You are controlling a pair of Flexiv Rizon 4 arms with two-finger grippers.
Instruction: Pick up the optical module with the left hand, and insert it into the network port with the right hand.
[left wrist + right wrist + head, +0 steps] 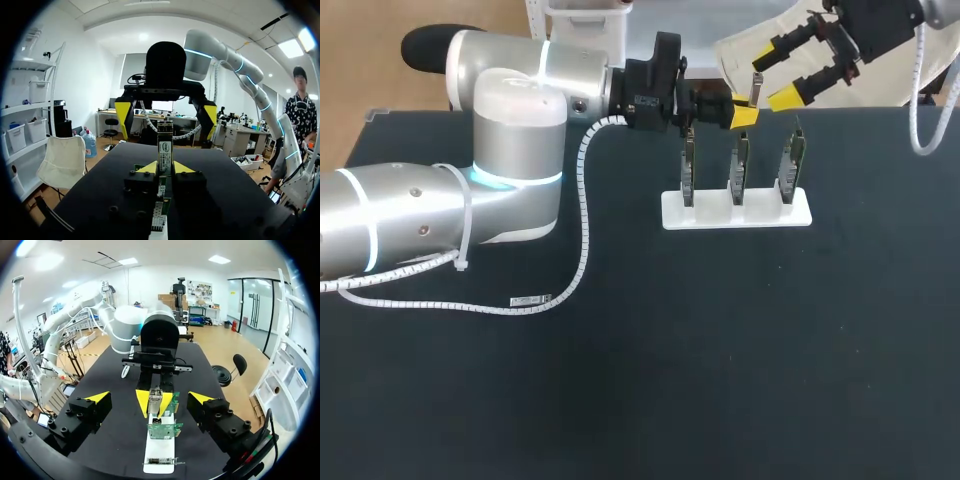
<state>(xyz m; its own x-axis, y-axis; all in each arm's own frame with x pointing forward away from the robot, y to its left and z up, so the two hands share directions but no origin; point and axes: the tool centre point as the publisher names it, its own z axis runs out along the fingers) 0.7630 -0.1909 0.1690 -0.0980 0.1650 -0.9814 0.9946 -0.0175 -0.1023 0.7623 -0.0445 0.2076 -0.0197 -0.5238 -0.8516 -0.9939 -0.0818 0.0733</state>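
My left gripper (744, 110) is shut on the optical module (757, 88), a slim silver bar that sticks up from its yellow tips above the middle board of the rack. In the left wrist view the optical module (165, 149) stands upright between the fingers of the left gripper (166, 168). My right gripper (764, 80) hangs wide open at the back right, one finger on either side of the module without touching it. From the right wrist the open right gripper (149, 399) faces the left gripper (154, 402) and the optical module (155, 398). Below are green port boards (165, 430).
A white rack (737, 210) holds three upright green boards (740, 165) on the black table (720, 350). My left arm's thick body (510, 150) and its white coiled cable (582, 210) cover the table's left part. A small white label (530, 300) lies near the cable.
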